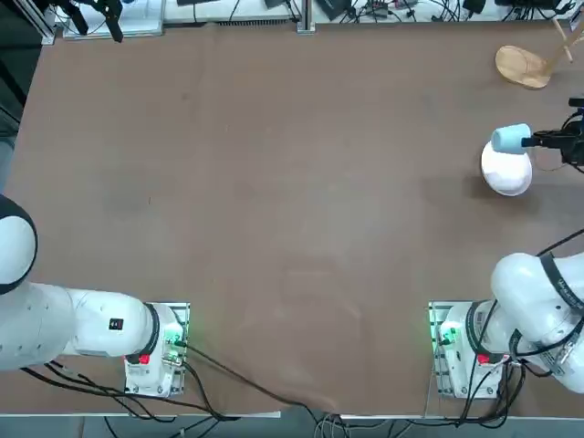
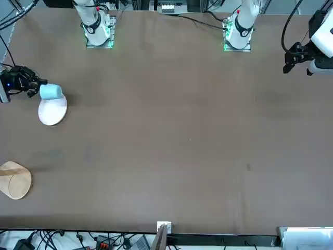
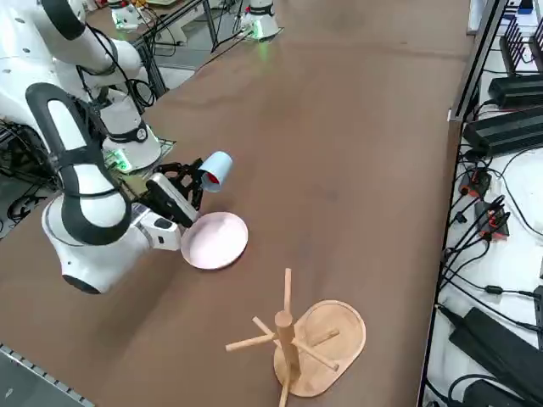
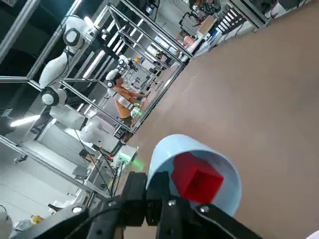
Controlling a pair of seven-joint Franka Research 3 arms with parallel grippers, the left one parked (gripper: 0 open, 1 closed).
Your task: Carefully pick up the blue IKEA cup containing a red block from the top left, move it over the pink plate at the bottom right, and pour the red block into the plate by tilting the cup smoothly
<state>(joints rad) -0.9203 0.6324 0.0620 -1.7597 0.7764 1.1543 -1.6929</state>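
The blue IKEA cup hangs tipped on its side just above the pink plate. Its mouth points back toward the gripper. My right gripper is shut on the cup's rim. In the right wrist view the red block lies inside the cup, close to its mouth. From the right side the red block shows as a red patch in the opening. The plate lies flat on the brown table with nothing on it.
A wooden peg stand on a tan oval base stands beyond the plate near the table's far corner. Cables and power strips run along the table's far edge. My right arm's base is bolted near the front edge.
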